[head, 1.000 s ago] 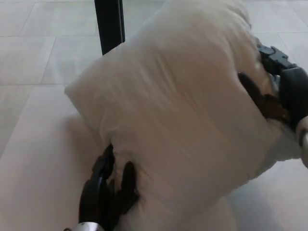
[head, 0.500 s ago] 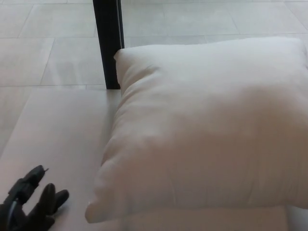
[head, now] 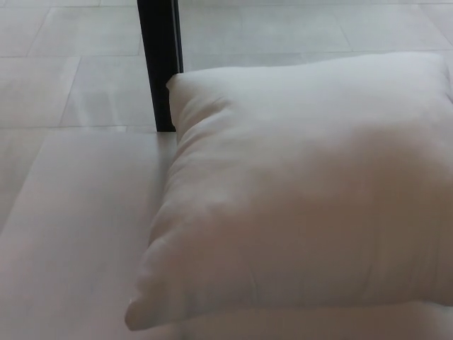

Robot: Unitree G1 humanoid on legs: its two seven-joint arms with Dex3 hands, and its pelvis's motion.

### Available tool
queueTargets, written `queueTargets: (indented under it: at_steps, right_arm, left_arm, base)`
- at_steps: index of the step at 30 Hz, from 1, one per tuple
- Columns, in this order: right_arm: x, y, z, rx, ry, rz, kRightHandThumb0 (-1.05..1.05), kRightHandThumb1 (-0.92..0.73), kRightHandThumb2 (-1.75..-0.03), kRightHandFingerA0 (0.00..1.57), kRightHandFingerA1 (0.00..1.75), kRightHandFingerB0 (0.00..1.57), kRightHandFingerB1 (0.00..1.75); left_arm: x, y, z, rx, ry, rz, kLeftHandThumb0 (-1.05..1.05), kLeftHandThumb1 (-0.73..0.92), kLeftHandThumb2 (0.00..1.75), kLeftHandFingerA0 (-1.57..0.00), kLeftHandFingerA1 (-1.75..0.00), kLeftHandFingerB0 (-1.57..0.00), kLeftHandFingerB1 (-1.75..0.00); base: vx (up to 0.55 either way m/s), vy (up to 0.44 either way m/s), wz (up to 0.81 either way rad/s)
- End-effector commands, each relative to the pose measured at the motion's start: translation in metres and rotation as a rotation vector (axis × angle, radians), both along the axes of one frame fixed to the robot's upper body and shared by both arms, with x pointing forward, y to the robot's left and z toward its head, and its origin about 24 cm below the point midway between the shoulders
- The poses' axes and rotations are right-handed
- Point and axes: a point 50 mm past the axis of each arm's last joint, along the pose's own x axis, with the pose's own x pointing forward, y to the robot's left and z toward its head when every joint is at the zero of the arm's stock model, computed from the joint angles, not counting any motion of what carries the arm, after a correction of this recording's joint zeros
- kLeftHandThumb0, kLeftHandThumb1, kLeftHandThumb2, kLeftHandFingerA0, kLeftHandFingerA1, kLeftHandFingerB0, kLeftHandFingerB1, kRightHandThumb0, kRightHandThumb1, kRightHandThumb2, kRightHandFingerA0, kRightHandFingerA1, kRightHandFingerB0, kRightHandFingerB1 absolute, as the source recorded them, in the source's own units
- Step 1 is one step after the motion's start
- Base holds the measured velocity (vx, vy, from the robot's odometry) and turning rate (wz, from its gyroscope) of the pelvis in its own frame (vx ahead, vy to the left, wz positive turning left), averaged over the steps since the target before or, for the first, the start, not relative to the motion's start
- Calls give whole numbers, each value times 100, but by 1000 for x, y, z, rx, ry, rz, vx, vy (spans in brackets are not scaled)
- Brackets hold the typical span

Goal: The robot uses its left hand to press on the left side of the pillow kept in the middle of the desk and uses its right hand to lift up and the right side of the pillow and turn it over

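Here a white pillow (head: pixel 304 198) lies flat on the desk (head: pixel 78 234), filling most of the head view from the middle to the right edge, where it runs out of the picture. It is a plump, roughly square cushion of soft, matte cloth. Its surface is smooth across the broad top face and gathers into faint ridges and shallow creases near the left side. The far left corner rises to a small rounded point, and the near left corner bulges outward in a soft lobe that casts a thin shadow on the surface below. The near edge sags slightly, with a seam line just visible along it.

The desk is pale and smooth, almost the same tone as the pillow, with a dull sheen and a straight far edge. Behind it stands a black upright post (head: pixel 161 64), square in section, hard-edged and slightly glossy; the pillow's far left corner sits just beside its base. Beyond lies a floor of large light tiles (head: pixel 64 64) with thin grout lines.

Neither robot hand shows in this view, nor any forearm, so whether their fingers are spread or closed cannot be told, nor can how the arms are posed. The pillow rests alone, touched by nothing visible.
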Motion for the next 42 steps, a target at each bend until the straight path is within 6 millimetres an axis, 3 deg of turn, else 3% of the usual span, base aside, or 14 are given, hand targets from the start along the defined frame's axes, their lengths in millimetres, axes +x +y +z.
queueTargets:
  at_steps: [1, 8, 10, 12, 14, 15, 18, 20, 24, 27, 30, 32, 39, 42]
  right_arm:
    - [-36, -47, 41, -12, -96, -63, -86, -71, -62, 25, 54, 29, 37]
    - [-135, -96, 28, 8, -123, -540, -92, -80, -64, 8, 74, 12, 58]
    - [-162, -97, 0, 75, -107, -671, -96, -60, -100, 43, 103, 2, 40]
    - [-186, -91, -31, 162, -107, -795, -90, -77, -63, 10, 115, 0, 46]
    - [-200, -82, -60, 192, -70, -872, -96, -69, -107, 2, 60, 0, 26]
    - [-209, -76, -75, 202, -43, -915, -88, -84, -63, 21, 106, 0, 16]
    - [-218, -64, -102, 267, -14, -1038, -96, -65, -103, 33, 87, 0, 32]
    - [-221, -46, -132, 307, 102, -1077, -91, -57, -107, 146, 166, 15, 64]
    - [-230, -33, -145, 218, 318, -878, -84, -76, -60, 15, 95, 0, 67]
    - [-226, -32, -147, 238, 321, -856, -87, -60, -100, 30, 73, 0, 40]
    - [-221, -29, -150, 257, 309, -820, -77, -76, -62, 42, 119, 0, 34]
    - [-221, -22, -159, 235, 381, -751, -75, -77, -63, 18, 73, 0, 45]
    - [-219, -20, -161, 201, 412, -683, -78, -60, -100, 50, 85, 0, 48]
    - [-224, -20, -161, 195, 406, -706, -41, -44, -104, 10, 58, 2, 55]
  left_arm:
    - [-34, 32, 18, -125, -71, 39, -83, 53, 57, -33, -68, -36, -64]
    - [-105, 76, -7, -62, 85, 288, -95, 45, 95, -25, -69, -28, -76]
    - [-125, 78, -25, -59, 209, 307, -97, 57, 59, -31, -75, -28, -85]
    - [-142, 74, -39, -84, 260, 325, -95, 54, 59, -36, -76, -27, -86]
    - [-155, 68, -58, -120, 307, 356, -94, 53, 57, -45, -80, -34, -89]
    - [-160, 65, -65, -111, 353, 356, -101, 33, 90, -56, -80, -37, -79]
    - [-170, 53, -88, -123, 452, 344, -98, 33, 83, -51, -78, -47, -82]
    - [-190, 31, -115, -127, 657, 302, -91, 51, 57, -47, -80, -39, -86]
    - [-212, 10, -131, -64, 897, 138, -87, 54, 56, -49, -81, -48, -82]
    - [-214, 9, -134, -77, 882, 152, -89, 56, 58, -50, -76, -44, -82]
    - [-211, 11, -133, -55, 861, 164, -91, 39, 90, -49, -74, -47, -80]
    - [-209, 11, -133, -58, 849, 156, -89, 53, 59, -55, -76, -46, -80]
    - [-204, 6, -138, -89, 812, 159, -77, 34, 88, -44, -78, -56, -78]
    - [-201, 6, -138, -72, 820, 104, -83, 53, 58, -23, -78, -45, -81]
  base:
    - [0, 0, 0]
    - [0, 0, 0]
    - [0, 0, 0]
    - [0, 0, 0]
    - [0, 0, 0]
    - [0, 0, 0]
    - [0, 0, 0]
    - [0, 0, 0]
    - [0, 0, 0]
    - [0, 0, 0]
    - [0, 0, 0]
    - [0, 0, 0]
    - [0, 0, 0]
    - [0, 0, 0]
